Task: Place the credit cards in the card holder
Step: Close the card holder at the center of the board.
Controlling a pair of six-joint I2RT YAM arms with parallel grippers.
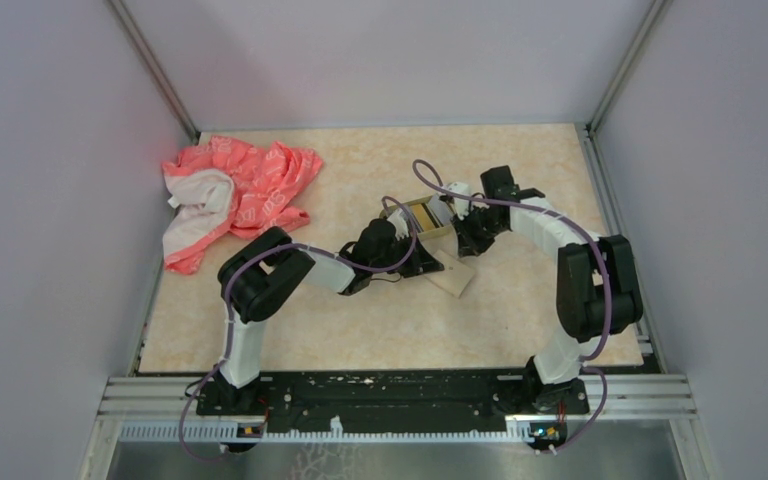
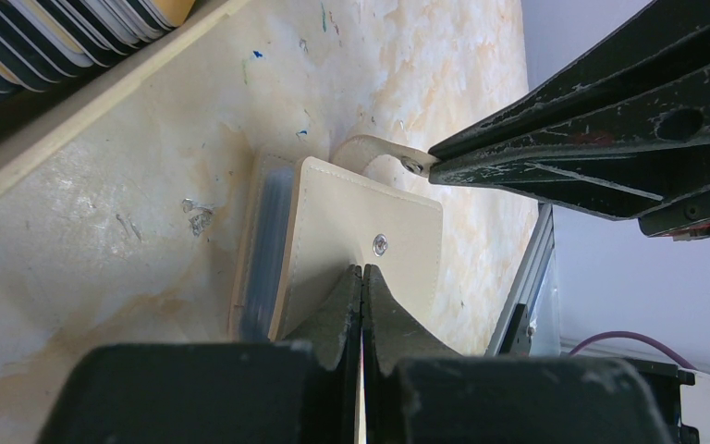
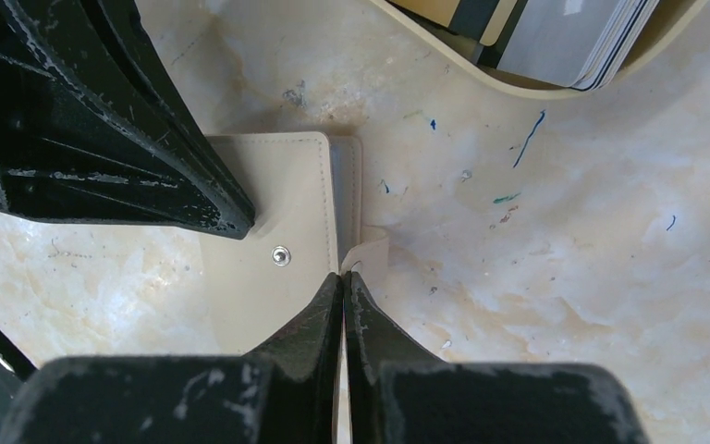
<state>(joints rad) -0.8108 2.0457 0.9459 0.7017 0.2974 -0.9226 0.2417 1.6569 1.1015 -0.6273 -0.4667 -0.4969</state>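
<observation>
Two tools pressed together, left tool (image 2: 362,269) and right tool (image 3: 344,276), at card holder (image 2: 351,208).
Soft, light; pinch its strap (image 2: 374,148).

Shallow gold-olive tin with rounded corners (image 3: 527,91): sits near the worktop's centre, holding a close-packed stack of thin plastic cards (image 2: 55,37), with dark, pale and tan edges showing. Flat cream stitched pouch with a metal snap stud (image 2: 361,231): lies flat just towards the worktop's near edge from the tin. Its strap tab (image 2: 370,153) is curled upward. Pale blue plastic sleeve edges (image 2: 263,250) show along one side.
</observation>
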